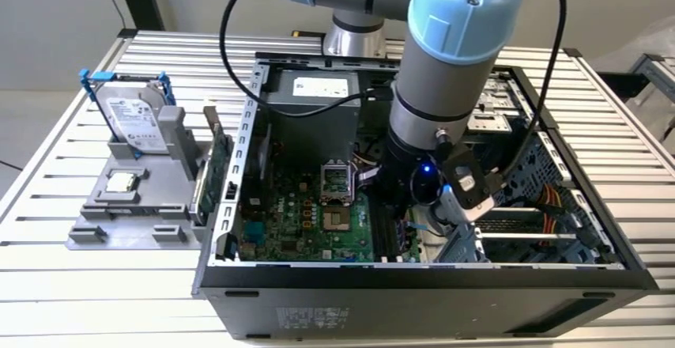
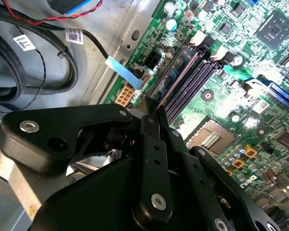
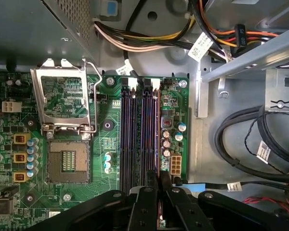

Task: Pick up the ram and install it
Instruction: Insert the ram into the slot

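Hand (image 2: pixel 156 113) pinches the ram (image 2: pixel 177 74) over slots (image 3: pixel 139 139); exterior view hides this.

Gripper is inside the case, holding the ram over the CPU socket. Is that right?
Not quite. The gripper is inside the case holding the ram, but over the memory slots, not the CPU socket, which lies beside them. The first wrist view shows it.
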Motion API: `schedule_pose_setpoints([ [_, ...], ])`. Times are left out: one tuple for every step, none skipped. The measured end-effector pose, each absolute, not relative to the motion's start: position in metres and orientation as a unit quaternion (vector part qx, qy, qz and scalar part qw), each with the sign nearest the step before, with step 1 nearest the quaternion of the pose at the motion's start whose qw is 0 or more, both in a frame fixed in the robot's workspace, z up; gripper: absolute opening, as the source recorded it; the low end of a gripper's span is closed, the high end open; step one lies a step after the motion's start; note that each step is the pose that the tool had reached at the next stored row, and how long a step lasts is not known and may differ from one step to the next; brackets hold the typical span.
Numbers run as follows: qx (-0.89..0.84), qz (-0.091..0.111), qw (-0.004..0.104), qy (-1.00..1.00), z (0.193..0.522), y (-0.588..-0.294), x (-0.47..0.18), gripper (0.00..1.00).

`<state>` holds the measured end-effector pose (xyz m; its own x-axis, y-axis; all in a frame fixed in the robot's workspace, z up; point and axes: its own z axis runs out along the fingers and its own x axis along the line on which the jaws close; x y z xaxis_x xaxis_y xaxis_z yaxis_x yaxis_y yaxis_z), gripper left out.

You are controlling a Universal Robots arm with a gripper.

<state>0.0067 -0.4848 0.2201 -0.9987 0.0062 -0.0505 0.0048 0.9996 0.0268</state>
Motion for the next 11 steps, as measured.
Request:
schedule_pose_setpoints([
  [0.003,0.013,0.025,1.000,0.2198,-0.4848,0.0067,0.00],
  [0.003,0.013,0.025,1.000,0.2192,-0.4848,0.0067,0.00],
  [0.004,0.013,0.025,1.000,0.2186,-0.4847,0.0067,0.00],
  [0.004,0.013,0.025,1.000,0.2182,-0.4846,0.0067,0.00],
  [0.004,0.013,0.025,1.000,0.2180,-0.4845,0.0067,0.00],
  [0.004,0.013,0.025,1.000,0.2178,-0.4844,0.0067,0.00],
  [0.004,0.013,0.025,1.000,0.2177,-0.4842,0.0065,0.00],
  [0.004,0.013,0.025,1.000,0.2178,-0.4838,0.0062,0.00],
  [0.004,0.013,0.025,1.000,0.2179,-0.4837,0.0058,0.00],
  [0.004,0.013,0.025,1.000,0.2179,-0.4837,0.0055,0.00],
  [0.004,0.013,0.025,1.000,0.2179,-0.4837,0.0055,0.00],
])
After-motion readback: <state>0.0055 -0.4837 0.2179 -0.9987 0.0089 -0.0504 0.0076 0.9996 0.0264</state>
